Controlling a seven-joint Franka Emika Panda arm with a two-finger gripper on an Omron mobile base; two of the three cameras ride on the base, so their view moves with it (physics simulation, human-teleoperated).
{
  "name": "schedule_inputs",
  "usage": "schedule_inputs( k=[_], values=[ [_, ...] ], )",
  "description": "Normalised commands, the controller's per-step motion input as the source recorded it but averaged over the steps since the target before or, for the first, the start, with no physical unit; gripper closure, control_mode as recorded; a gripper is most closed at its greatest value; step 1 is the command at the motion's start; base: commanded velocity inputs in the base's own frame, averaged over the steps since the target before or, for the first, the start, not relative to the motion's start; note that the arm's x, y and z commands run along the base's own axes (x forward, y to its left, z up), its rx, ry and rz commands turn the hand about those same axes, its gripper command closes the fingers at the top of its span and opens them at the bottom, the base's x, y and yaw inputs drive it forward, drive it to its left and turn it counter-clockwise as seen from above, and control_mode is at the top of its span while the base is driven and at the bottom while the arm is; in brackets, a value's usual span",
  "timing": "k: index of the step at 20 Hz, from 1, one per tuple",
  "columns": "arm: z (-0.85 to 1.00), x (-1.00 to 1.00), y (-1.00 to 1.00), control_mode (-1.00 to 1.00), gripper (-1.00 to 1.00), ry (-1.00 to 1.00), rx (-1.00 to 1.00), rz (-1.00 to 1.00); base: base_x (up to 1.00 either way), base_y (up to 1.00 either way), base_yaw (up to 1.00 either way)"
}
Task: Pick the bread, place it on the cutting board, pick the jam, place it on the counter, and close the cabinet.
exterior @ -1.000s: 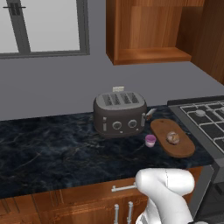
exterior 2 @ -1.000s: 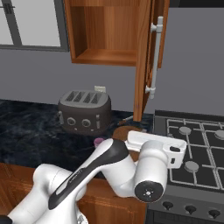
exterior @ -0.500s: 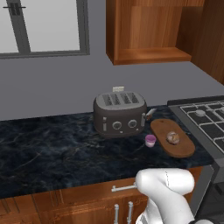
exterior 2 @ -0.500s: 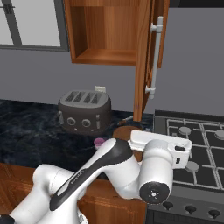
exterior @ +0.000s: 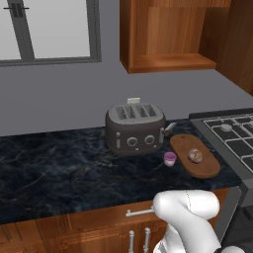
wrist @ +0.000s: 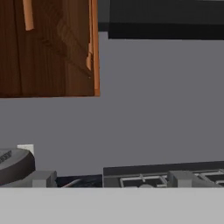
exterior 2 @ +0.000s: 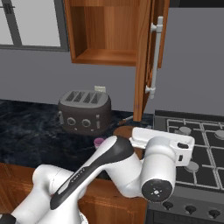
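Tan lumpy bread roll on oval wooden cutting board, purple jam jar on dark stone counter. My wrist has swung slightly right toward the open reddish-brown cabinet door; only closing remains. Can't tell my gripper's state.

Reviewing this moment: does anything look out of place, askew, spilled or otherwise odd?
Only the cabinet stands out: its door hangs wide open over the counter and its shelf looks bare. The bread sits on the cutting board, and the jam stands upright beside the toaster. Nothing spilled or tipped.
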Motion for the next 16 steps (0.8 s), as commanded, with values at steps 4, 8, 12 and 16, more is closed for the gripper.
schedule_inputs(
  k=[4, 8, 12, 16],
  values=[
    [0.08, -0.1, -0.02, -1.0, -1.0, 0.0, 0.0, 0.0, 0.0, 0.0, 0.0],
    [0.15, -0.1, -0.01, -1.0, -1.0, 0.0, 0.0, 0.0, 0.0, 0.0, 0.0],
    [0.16, -0.09, 0.0, -1.0, -1.0, -0.01, 0.0, 0.0, 0.0, 0.0, 0.0],
    [0.17, -0.23, 0.0, -1.0, -1.0, -0.02, 0.0, 0.0, 0.0, 0.0, 0.0]
  ],
)
